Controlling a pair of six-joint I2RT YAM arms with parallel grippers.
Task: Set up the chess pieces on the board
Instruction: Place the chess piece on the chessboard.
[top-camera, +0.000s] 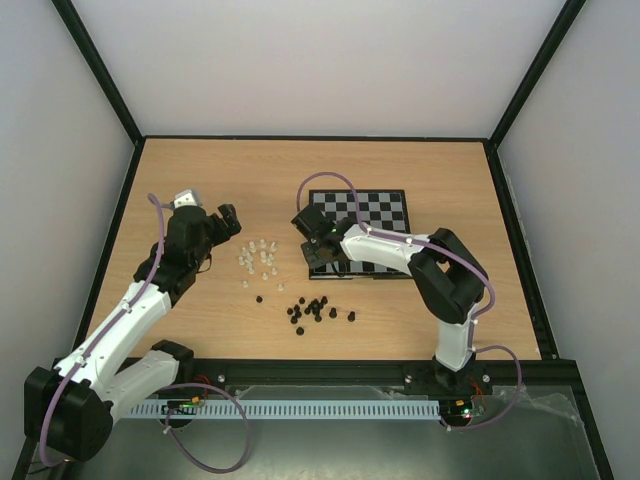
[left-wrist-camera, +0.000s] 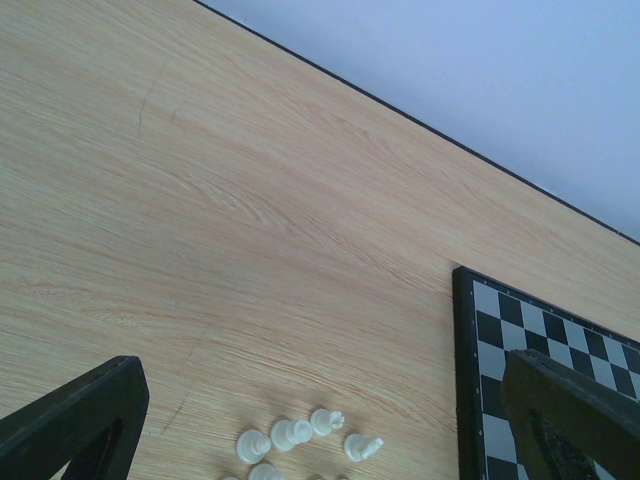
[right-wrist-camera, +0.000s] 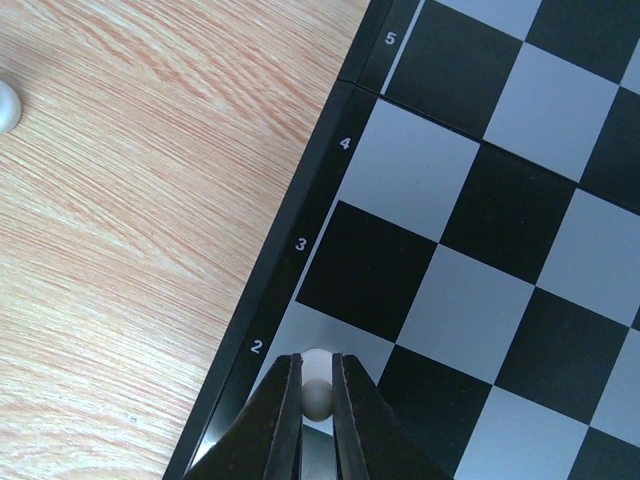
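Note:
In the right wrist view my right gripper (right-wrist-camera: 316, 362) is shut on a small white pawn (right-wrist-camera: 317, 396), over the light square beside the "2" mark at the edge of the board (right-wrist-camera: 450, 290). Whether the pawn's base rests on the square I cannot tell. From above, that gripper (top-camera: 318, 262) is at the near left corner of the board (top-camera: 385, 210). Loose white chess pieces (top-camera: 258, 258) lie on the table left of the board. My left gripper (top-camera: 232, 222) hovers just left of them, open and empty. Its view shows its gripper (left-wrist-camera: 322, 372), several white pieces (left-wrist-camera: 300, 435) and the board's edge (left-wrist-camera: 520, 330).
A scatter of black pieces (top-camera: 315, 310) lies on the wood in front of the board. One more white piece (right-wrist-camera: 5, 105) shows at the left edge of the right wrist view. Dark rails border the table on all sides.

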